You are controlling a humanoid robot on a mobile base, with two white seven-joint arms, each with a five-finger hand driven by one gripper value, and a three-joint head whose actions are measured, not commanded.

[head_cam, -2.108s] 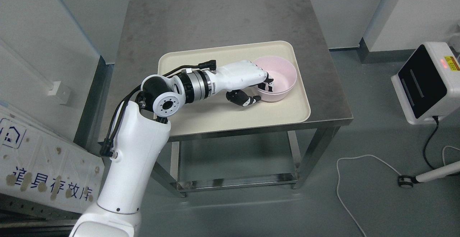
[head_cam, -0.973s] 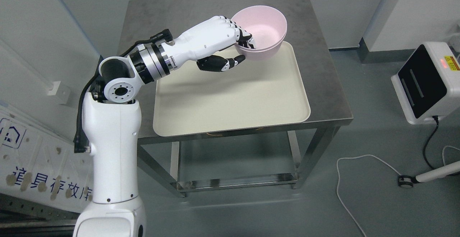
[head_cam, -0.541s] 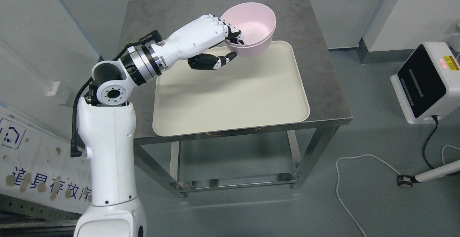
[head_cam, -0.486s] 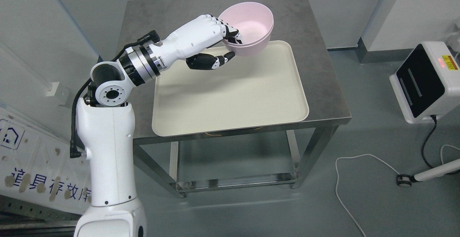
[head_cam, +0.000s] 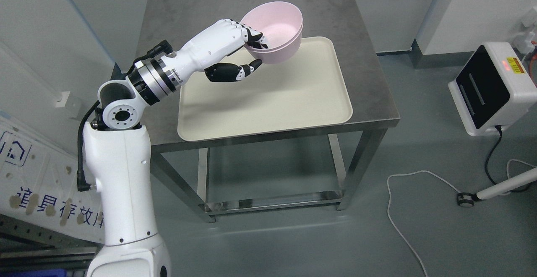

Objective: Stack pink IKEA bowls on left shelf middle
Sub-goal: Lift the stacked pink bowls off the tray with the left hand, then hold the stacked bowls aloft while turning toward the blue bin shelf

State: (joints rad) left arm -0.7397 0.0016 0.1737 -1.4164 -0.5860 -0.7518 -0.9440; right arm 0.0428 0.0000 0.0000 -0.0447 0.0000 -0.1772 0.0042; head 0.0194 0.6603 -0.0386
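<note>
Above the cream tray (head_cam: 268,100), nested pink bowls (head_cam: 275,31) pinched at the rim by the left hand (head_cam: 235,44), no legible branding.

The left hand (head_cam: 228,42) is gripping the pink bowls (head_cam: 275,31) at their near-left rim: the fingers (head_cam: 253,38) are curling over the rim into the bowl, and the dark thumb (head_cam: 235,71) is lying under them, outside the wall. Two nested rims are showing. The bowls are hanging in the air, slightly tilted, beyond the fingers and above the far edge of the cream tray (head_cam: 293,96). The tray is lying below the fingers on the steel table (head_cam: 201,12).
</note>
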